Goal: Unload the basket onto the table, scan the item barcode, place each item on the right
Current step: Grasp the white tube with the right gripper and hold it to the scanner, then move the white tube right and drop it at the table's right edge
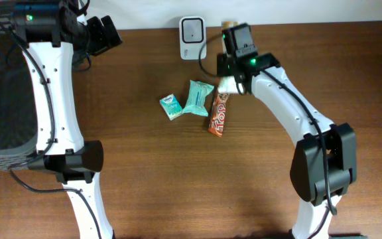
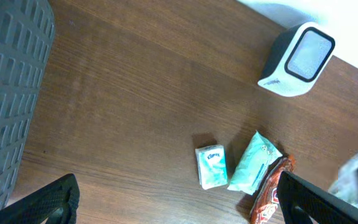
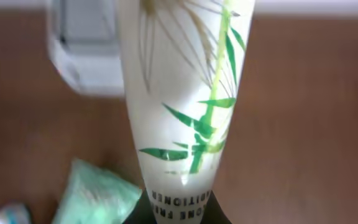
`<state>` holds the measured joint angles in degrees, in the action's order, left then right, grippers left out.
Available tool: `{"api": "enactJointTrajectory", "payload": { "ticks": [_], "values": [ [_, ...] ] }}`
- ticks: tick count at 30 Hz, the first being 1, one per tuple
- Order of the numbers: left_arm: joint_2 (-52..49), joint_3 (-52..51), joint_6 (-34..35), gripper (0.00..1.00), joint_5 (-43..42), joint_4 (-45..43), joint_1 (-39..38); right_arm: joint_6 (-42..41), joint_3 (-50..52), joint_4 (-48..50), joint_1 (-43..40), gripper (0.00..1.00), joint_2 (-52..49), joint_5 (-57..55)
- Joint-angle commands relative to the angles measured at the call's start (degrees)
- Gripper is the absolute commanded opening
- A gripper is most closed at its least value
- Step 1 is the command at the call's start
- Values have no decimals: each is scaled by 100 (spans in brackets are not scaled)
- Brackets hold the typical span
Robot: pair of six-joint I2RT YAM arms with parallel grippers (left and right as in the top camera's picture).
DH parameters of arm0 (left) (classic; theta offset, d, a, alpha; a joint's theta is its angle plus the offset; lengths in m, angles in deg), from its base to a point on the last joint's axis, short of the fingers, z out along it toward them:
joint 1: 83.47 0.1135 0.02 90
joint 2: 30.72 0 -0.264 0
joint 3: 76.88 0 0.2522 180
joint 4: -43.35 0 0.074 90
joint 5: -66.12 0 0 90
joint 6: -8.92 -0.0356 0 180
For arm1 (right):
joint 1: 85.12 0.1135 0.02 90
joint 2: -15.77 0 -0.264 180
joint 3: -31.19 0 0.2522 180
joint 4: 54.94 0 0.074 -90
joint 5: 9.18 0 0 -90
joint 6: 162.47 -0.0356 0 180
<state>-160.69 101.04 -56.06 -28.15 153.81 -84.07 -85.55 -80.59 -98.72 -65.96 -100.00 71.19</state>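
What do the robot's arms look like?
Two white arms with chunky black joints. The left arm and right arm each carry a thin black cable along the shell. Small green lights glow near both wrists. The left gripper's fingers are black.

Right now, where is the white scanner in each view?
Overhead: white scanner at top centre of the picture.
Left wrist: scanner at upper right, its window facing the camera.
Right wrist: scanner at top left, blurred, partly behind the white tube.
Shared landmark: the teal packet shows in all three views, apart from the scanner.
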Motion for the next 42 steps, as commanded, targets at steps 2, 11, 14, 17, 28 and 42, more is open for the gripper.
{"api": "enactJointTrajectory", "payload": {
  "ticks": [2, 11, 14, 17, 28, 42],
  "values": [
    [33, 52, -70, 99, -20, 2, 15, 516, -179, 1681, 7, 4, 4, 887],
    [33, 55, -70, 99, -22, 2, 15, 177, -179, 4437, 254, 4, -1172, 1381],
    [33, 55, -70, 99, -20, 2, 13, 170, -181, 4509, 223, 4, -1108, 990],
    [33, 55, -70, 99, -20, 2, 15, 168, -181, 3976, -68, 4, -654, 251],
    [33, 55, -70, 99, -22, 0, 13, -868, -157, -367, -3799, 4, -133, -1565],
    [33, 55, -70, 99, -20, 0, 28, -1040, -308, -120, -5724, 64, -503, 1303]
  ]
}}
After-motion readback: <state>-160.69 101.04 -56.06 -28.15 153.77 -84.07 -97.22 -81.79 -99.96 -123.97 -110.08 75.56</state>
